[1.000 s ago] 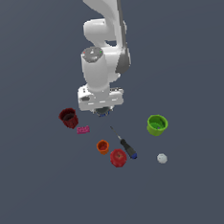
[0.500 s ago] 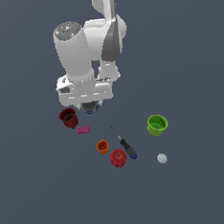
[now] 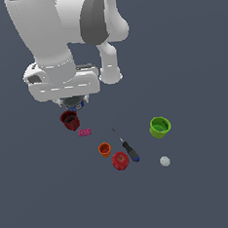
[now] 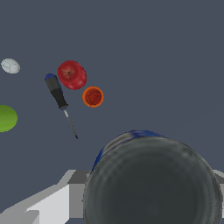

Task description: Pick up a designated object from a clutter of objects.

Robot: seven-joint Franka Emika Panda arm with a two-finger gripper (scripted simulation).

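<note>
Tin can (image 4: 153,183) with its grey top and blue label sits clamped in the claw (image 3: 75,103), lifted above the surface (image 3: 201,196). Just below it in the exterior view stands the dark red cup (image 3: 69,120), its contents unclear; the orange cup (image 3: 105,149) and green cup (image 3: 159,127) look empty.

Simulated test scene, not a furnished room: a flat, uniform dark grey-blue ground (image 3: 199,54) fills both views, without walls, furniture or horizon. Rendered props lie scattered beyond the arm's end: red apple (image 3: 120,161), dark-handled screwdriver (image 3: 127,147), orange cup (image 3: 105,149), green cup (image 3: 159,127), pale ball (image 3: 164,161).
</note>
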